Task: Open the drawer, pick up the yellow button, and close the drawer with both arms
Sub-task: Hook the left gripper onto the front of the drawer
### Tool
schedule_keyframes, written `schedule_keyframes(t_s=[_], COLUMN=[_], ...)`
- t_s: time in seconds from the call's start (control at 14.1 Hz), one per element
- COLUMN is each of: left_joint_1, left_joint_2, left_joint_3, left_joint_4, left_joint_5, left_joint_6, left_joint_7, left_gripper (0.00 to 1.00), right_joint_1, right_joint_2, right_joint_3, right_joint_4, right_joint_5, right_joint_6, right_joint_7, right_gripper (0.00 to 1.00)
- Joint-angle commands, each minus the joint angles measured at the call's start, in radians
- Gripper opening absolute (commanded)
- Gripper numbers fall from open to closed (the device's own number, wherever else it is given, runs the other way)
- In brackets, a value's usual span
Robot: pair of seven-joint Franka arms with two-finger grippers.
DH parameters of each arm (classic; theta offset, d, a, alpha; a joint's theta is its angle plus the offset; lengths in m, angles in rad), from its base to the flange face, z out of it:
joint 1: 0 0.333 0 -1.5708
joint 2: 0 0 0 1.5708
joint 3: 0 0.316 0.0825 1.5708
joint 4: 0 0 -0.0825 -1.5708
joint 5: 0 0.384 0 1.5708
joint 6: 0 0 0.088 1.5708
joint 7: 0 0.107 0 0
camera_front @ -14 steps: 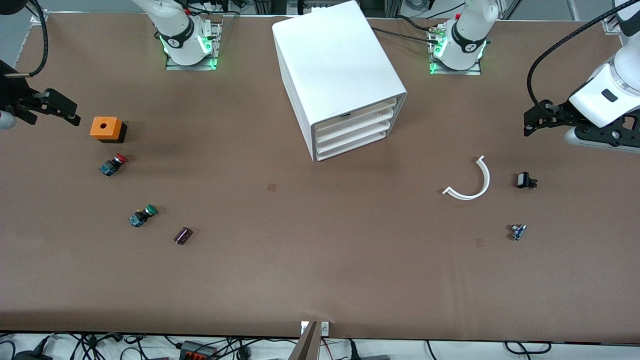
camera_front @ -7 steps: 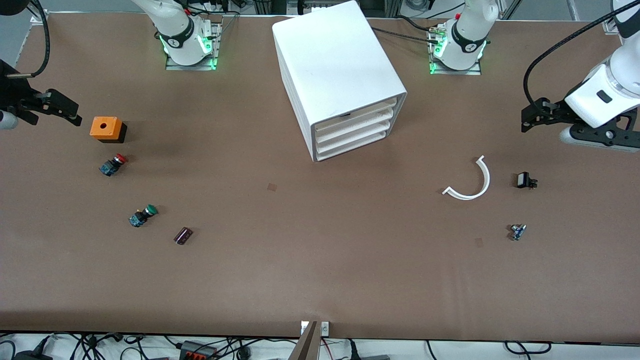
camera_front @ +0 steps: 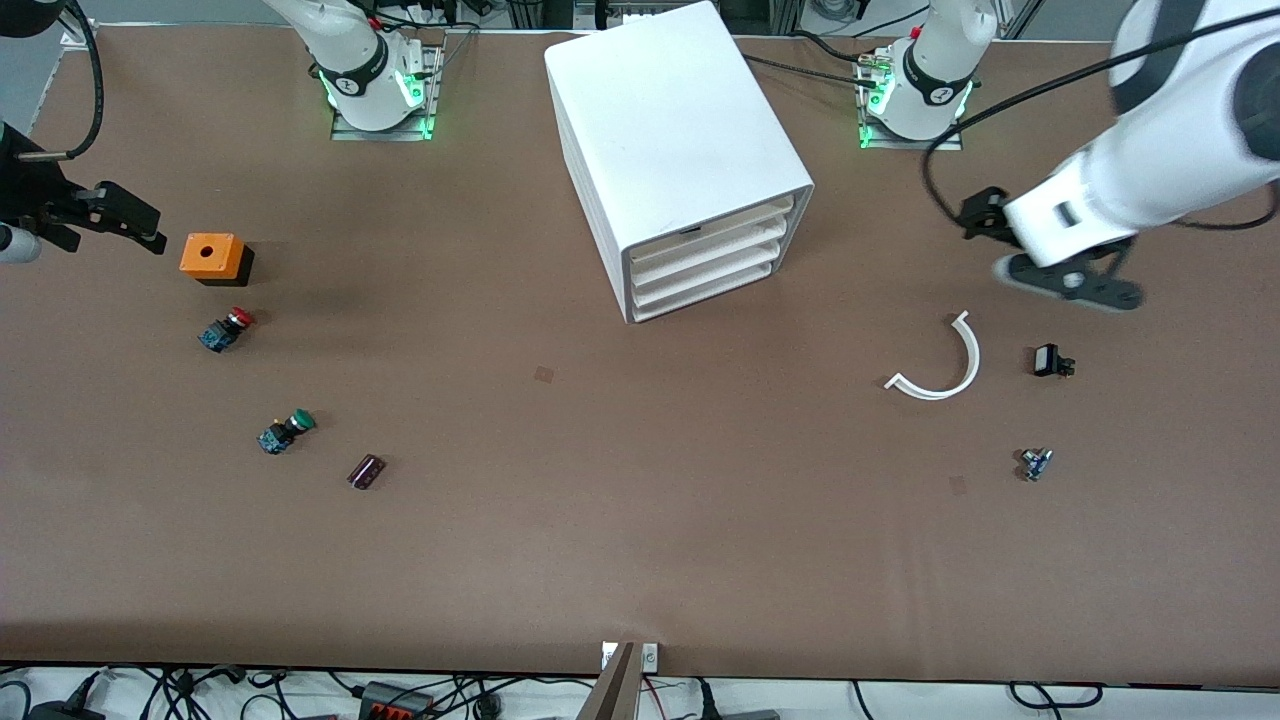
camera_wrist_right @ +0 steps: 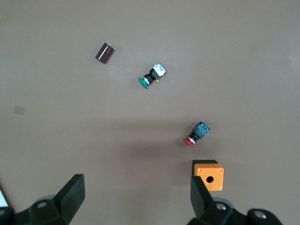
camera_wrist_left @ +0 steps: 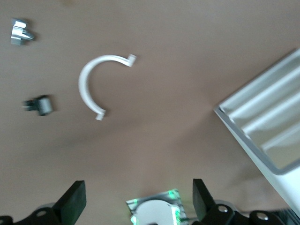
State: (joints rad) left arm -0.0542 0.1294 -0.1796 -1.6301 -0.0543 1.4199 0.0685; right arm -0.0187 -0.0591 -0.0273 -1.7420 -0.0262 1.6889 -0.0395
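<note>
While drawers (camera_front: 705, 262) sit shut, contents hidden.

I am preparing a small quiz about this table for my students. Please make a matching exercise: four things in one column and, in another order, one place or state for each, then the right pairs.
Things:
1. cabinet
2. orange box
3. white curved piece
4. green-capped button

Places or states:
A. beside the small dark cylinder
B. all four drawers closed
C. near the right gripper
D. below the left gripper

Pairs: 1-B, 2-C, 3-D, 4-A
</note>
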Motion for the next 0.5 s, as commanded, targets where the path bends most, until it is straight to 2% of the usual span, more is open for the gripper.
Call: schedule_keyframes(t_s=[0.0, 0.07, 0.21, 0.28, 0.43], left_joint_1=[0.020, 0.052, 0.066, 0.068, 0.073], left_joint_2=[0.079, 0.111, 0.176, 0.185, 0.176], left_joint_3=[0.002, 0.003, 0.003, 0.002, 0.002], left_joint_4=[0.000, -0.010, -0.017, -0.060, -0.211], left_joint_5=[-0.259, -0.376, -0.488, -0.505, -0.663], left_joint_6=[-0.029, -0.027, -0.026, -0.006, 0.088], left_joint_7=[0.062, 0.118, 0.288, 0.357, 0.453], left_gripper=[1.00, 1.00, 1.00, 1.00, 1.00], right_joint_1=[0.003, 0.003, 0.014, 0.029, 0.036], right_joint_2=[0.002, 0.004, 0.007, 0.019, 0.035], right_joint_3=[-0.002, -0.002, 0.003, 0.001, 0.001], right_joint_4=[-0.001, -0.001, -0.001, -0.001, 0.005], right_joint_5=[0.000, 0.000, -0.004, -0.004, 0.003], right_joint_6=[-0.005, -0.003, -0.005, 0.000, 0.011], right_joint_7=[-0.013, -0.008, 0.001, 0.001, 0.004], right_gripper=[1.00, 1.00, 1.00, 1.00, 1.00])
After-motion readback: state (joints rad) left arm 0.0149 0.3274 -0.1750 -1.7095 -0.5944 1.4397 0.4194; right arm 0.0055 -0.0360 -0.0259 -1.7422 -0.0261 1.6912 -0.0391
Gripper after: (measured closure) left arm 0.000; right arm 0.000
